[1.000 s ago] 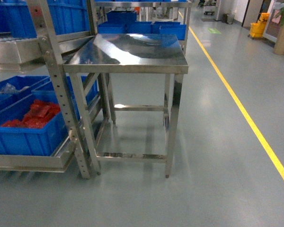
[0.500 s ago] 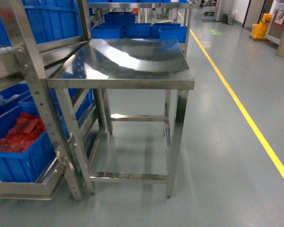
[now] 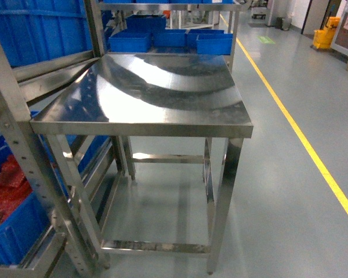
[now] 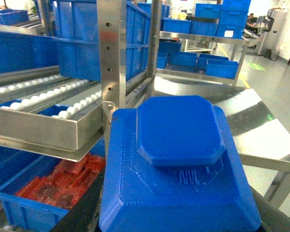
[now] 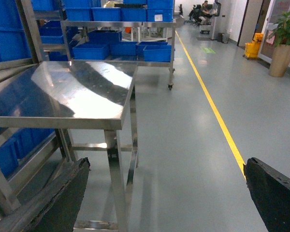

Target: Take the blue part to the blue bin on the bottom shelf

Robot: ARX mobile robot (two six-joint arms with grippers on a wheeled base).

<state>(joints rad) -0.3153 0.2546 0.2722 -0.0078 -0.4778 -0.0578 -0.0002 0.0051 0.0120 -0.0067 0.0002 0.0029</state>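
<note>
The blue part [image 4: 176, 159], a dark blue blocky piece with an octagonal raised top, fills the left wrist view. My left gripper [image 4: 179, 215] is shut on it, black fingers [image 4: 89, 208] at both sides. Below left lies the crate with red bubble wrap [image 4: 53, 186]; it also shows in the head view [image 3: 8, 202] on the bottom shelf [image 3: 43, 260]. A further blue crate [image 4: 7, 166] shows at the left edge; I cannot tell whether it is the blue bin. My right gripper [image 5: 164, 193] is open over the floor with nothing between its fingers. Neither gripper shows in the head view.
A steel table [image 3: 145, 92] stands straight ahead, against the steel rack [image 3: 14, 133] on the left. A roller shelf [image 4: 43, 121] juts out above the red-wrap crate. Small blue bins [image 3: 171, 39] sit on a far table. A yellow floor line [image 3: 301, 139] runs on the right.
The head view has moved closer to the steel table and rightward. The rack and the red-wrap crate have slid to the left edge.
</note>
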